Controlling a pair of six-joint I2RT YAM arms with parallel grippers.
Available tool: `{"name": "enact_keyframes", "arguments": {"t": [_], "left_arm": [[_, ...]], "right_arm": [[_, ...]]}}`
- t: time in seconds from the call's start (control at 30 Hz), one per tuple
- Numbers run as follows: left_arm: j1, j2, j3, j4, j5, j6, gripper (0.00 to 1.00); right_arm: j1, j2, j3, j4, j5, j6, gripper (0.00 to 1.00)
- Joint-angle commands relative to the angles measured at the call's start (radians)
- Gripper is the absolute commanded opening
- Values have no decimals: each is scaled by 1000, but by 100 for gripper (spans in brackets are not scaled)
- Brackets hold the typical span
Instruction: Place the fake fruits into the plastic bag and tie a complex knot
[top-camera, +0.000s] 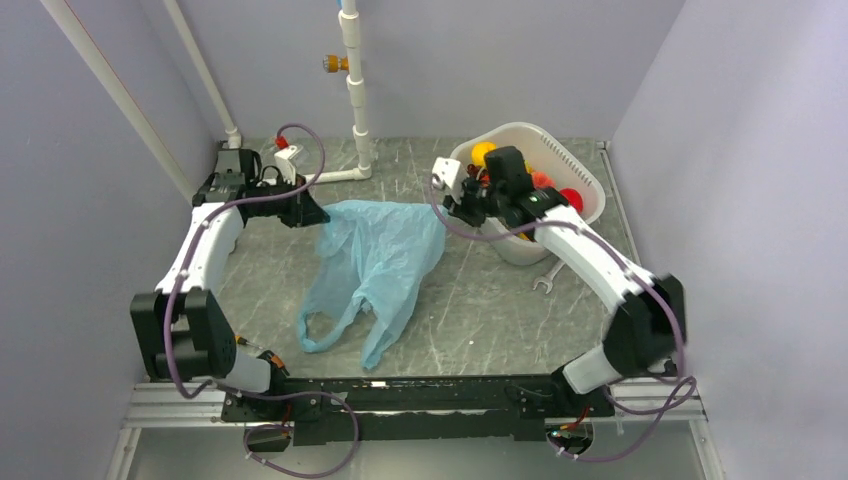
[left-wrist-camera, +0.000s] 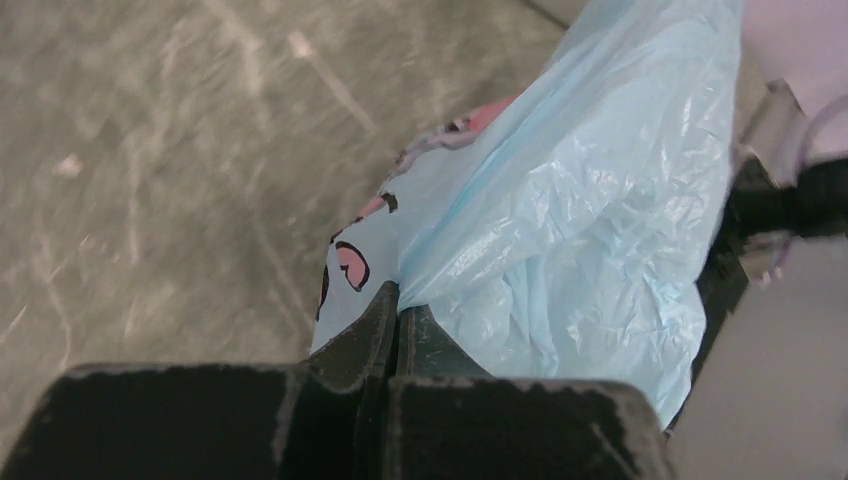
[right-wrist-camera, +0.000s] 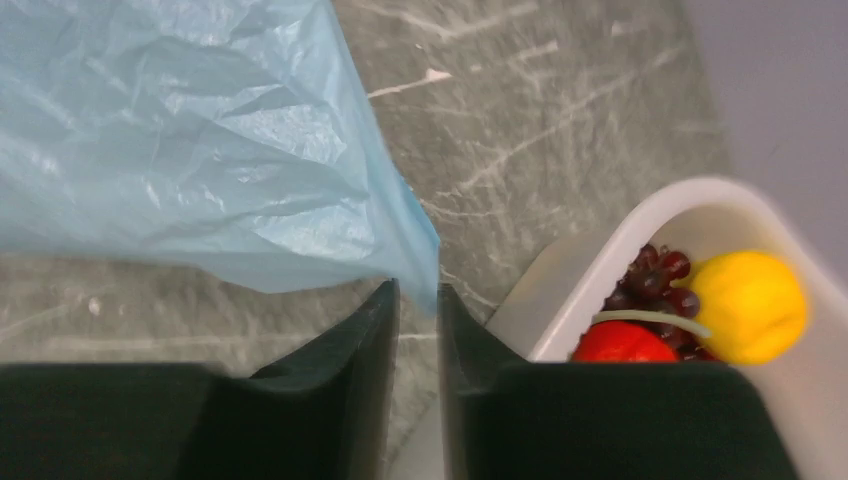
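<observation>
The light-blue plastic bag (top-camera: 375, 255) lies half raised on the table, its handle loops trailing toward the near edge. My left gripper (top-camera: 315, 213) is shut on its upper left edge; in the left wrist view the film (left-wrist-camera: 580, 220) bunches right at the closed tips (left-wrist-camera: 400, 300). My right gripper (top-camera: 452, 208) is at the bag's upper right corner. Its jaws stand slightly apart (right-wrist-camera: 417, 290), with the corner of the bag (right-wrist-camera: 180, 150) reaching the gap and table showing between the fingers. A yellow fruit (right-wrist-camera: 750, 305), a red fruit (right-wrist-camera: 625, 342) and dark grapes (right-wrist-camera: 655, 280) lie in the white basket (top-camera: 560, 150).
The white basket stands at the back right, right behind my right gripper. A small wrench (top-camera: 548, 277) lies on the table in front of it. A white pipe (top-camera: 355, 90) rises at the back centre. Lavender-grey walls close in on three sides.
</observation>
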Motion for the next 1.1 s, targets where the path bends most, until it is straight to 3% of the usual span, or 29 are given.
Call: {"name": "enact_keyframes", "arguments": {"t": [0.0,0.03,0.1,0.17,0.23,0.27,0.43,0.53,0.63,0.77,0.83,0.93,1.07], "left_arm": [[13,92,1,159,-296,-210,0],[17,114,-2,169,-338,-230,2],[20,149,6,167,-401,-244,31],[29,140,18,158,-424,-237,57],[39,75,15,142,-376,-173,93],[41,20,1,133,-353,-113,98],[19,-311,-217,129,-257,156,99],[-142,-414,-278,42,-299,219,99],[-287,-498,-422,126,-372,120,99],[-467,-536,-555,215,-445,101,100],[-580,-539,-613,278,-498,127,99],[-666,-513,-639,294,-562,180,99],[-785,-465,-653,271,-642,204,99]], "right_arm": [[-21,170,201,-15,181,60,51],[-23,176,227,-19,190,94,67],[-20,164,262,-58,168,168,83],[-10,155,287,-138,104,266,87],[8,142,280,-208,7,357,89],[18,127,244,-202,-31,403,89],[86,92,76,-47,-133,594,86],[131,149,100,-65,-124,720,99],[150,132,15,7,-78,876,100],[204,128,-68,124,-84,1032,100],[239,158,-68,119,-35,1058,100],[249,203,-92,95,54,1071,99],[250,255,-124,115,86,1084,83]]}}
